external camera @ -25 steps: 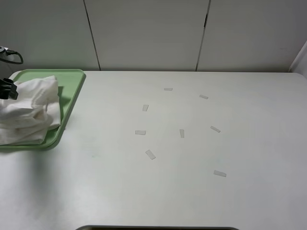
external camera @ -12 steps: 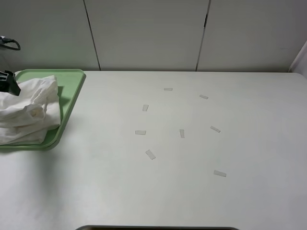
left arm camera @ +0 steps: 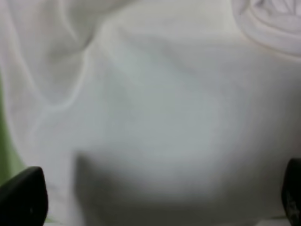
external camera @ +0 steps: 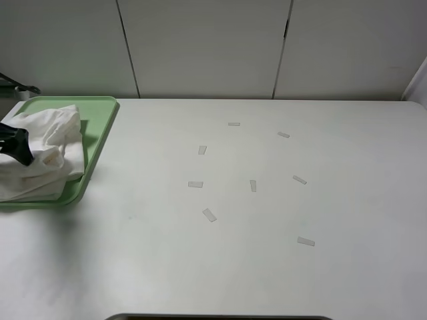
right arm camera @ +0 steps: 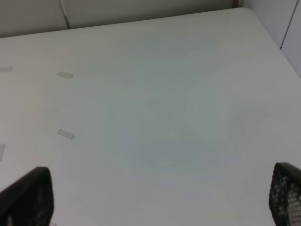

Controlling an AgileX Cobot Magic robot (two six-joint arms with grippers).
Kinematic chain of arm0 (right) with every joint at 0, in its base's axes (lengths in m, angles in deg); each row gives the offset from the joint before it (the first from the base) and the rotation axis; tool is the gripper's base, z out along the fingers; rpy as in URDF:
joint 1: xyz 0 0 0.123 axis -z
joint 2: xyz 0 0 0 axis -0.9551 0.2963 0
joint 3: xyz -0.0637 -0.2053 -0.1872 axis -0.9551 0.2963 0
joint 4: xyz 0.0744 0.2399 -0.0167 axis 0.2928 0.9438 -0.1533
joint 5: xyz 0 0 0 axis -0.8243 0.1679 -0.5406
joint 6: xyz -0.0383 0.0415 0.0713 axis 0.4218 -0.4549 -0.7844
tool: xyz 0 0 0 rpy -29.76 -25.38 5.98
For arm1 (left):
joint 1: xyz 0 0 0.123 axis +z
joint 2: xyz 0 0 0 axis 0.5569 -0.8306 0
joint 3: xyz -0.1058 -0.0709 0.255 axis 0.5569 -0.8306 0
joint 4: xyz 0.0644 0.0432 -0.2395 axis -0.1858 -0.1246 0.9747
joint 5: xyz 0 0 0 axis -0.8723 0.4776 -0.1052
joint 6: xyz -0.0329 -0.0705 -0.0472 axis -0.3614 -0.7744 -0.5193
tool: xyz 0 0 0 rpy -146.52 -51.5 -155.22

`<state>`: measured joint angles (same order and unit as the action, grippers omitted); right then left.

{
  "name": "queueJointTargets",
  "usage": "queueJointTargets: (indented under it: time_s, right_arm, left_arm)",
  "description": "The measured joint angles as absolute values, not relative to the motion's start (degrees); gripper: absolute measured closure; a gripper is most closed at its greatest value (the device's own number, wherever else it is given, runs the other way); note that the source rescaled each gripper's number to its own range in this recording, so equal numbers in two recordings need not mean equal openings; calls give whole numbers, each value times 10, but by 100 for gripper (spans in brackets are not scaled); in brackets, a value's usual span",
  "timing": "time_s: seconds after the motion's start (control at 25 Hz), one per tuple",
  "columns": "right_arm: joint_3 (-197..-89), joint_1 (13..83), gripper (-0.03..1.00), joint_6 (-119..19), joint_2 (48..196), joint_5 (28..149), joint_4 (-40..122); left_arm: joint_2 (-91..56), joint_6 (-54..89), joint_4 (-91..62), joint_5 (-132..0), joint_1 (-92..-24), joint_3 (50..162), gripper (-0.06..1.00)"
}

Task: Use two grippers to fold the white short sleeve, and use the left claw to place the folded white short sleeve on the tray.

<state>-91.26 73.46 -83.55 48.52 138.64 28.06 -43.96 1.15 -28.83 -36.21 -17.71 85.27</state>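
At the far left edge of the table (external camera: 267, 267), a light-green tray (external camera: 100, 127) with a low raised rim holds the white short sleeve (external camera: 50, 150), bunched in loose rumpled folds and lying wholly within the tray, its outer part cut off by the edge of the high view. Above the shirt's near-left portion sits the left claw (external camera: 17, 143), black, only its tip showing in the high view; from its own wrist camera the two finger ends sit at opposite edges of the picture, jaws spread wide, nothing between them but the white cloth (left arm camera: 155, 117) below, with a sliver of green tray (left arm camera: 7, 155) at one side. Mid-table: a scatter of small white tape strips (external camera: 209, 214), well apart from the tray. Rightward: bare white tabletop up to the panelled wall (external camera: 207, 47). Right gripper (right arm camera: 160, 197): unseen from the high camera; its wrist view shows both black fingertips far apart, jaws wide and holding nothing, over bare tabletop with a few tape strips (right arm camera: 65, 134) nearby.
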Motion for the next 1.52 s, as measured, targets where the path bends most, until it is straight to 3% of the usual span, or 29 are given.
queueJointTargets:
  time_s: [0.4, 1.0, 1.36, 1.52]
  right_arm:
    - [-913, 735, -3, -835, 485, 1386, 281]
    - [-913, 735, -3, -835, 485, 1386, 281]
    - [-913, 735, -3, -835, 485, 1386, 281]
    - [-913, 735, -3, -835, 485, 1386, 281]
  left_arm:
    - [-508, 9, -276, -378, -247, 853, -5]
    - [-489, 64, -159, -410, -253, 820, -6]
    - [-334, 40, -189, -369, -254, 821, -6]
    - [-239, -14, -247, -289, -254, 821, -6]
